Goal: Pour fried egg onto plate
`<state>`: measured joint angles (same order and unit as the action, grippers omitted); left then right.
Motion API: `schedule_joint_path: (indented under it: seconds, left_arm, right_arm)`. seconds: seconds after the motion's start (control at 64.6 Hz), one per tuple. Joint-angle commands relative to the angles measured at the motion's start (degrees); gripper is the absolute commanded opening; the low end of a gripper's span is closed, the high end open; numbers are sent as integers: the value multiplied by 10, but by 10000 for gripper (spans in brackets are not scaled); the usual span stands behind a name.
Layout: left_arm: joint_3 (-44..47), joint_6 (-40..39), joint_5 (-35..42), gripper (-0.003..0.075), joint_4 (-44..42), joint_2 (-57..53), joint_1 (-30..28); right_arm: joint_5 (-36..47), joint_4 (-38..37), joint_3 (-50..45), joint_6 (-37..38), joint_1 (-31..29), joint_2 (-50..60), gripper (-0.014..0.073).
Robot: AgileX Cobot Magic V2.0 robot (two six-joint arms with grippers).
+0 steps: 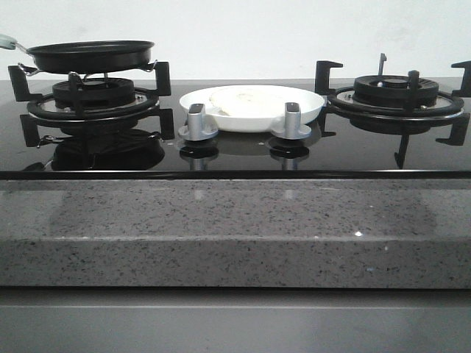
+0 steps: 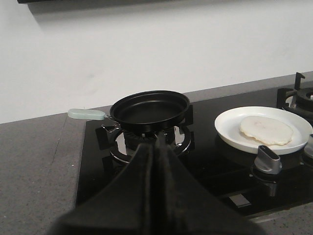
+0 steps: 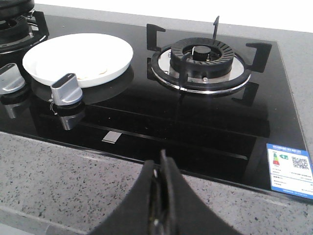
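**Fried egg lying on the plate, pan back on the burner**

The fried egg [image 2: 266, 130] is lying flat inside the white plate [image 2: 230, 137], slightly off-centre. The plate is sitting on the black glass hob [image 3: 205, 127] between the two burners, just behind the two silver control knobs [image 1: 198, 122]. The black frying pan [image 2: 149, 108] is resting on the left burner grate [image 1: 92, 99], its pale green handle [image 2: 86, 114] sticking out over the grey speckled worktop [image 1: 235, 235]; its inside is looking bare. The right burner [image 3: 200, 63] is standing uncovered. The left gripper [image 2: 155, 161] is hanging with fingers pressed together, gripping nothing. The right gripper [image 3: 160, 196] is appearing closed too, though its dark fingers are hard to separate.
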<state>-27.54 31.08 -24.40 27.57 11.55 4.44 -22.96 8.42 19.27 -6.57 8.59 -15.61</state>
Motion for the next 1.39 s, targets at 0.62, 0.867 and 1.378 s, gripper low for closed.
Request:
schedule_joint_path:
  seconds: [0.62,0.867,1.378]
  left_arm:
    - [-1,-22,74,-19,-18,4,3]
    - [14,-268,116,-19,-222,-7,3]
    - [200,-268,144,-19,-219,-133,2]
  right_arm:
    - [48,-2,16,-5,-3,-3,-67]
    - [48,-2,16,-5,-3,-3,-67]
    - [48,-2,16,-5,-3,-3,-67]
